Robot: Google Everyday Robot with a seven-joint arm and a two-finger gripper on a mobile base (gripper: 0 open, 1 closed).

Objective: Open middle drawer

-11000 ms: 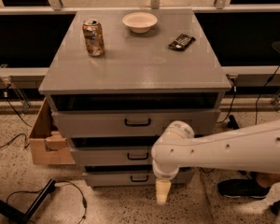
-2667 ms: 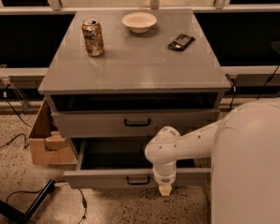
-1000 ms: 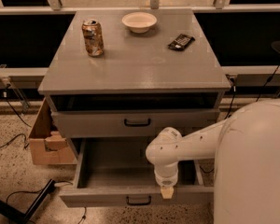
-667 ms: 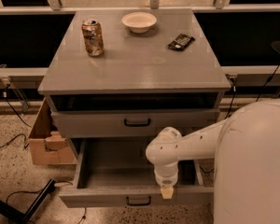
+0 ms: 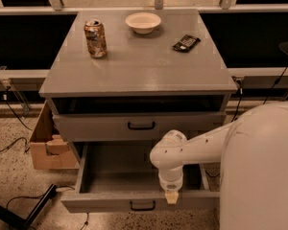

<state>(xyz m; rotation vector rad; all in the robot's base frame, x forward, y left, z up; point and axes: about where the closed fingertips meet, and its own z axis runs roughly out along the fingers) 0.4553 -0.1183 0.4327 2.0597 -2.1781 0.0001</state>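
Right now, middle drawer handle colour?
Black handle, camera view; pincer at middle drawer front edge.

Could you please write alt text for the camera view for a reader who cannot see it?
The middle drawer of a grey cabinet stands wide open, with the robot's gripper at its front edge, near the handle. On the cabinet top sit a can, a bowl and a dark packet.

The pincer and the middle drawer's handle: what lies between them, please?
Only the middle drawer's bare front, in the camera view; the pincer is at its top edge.
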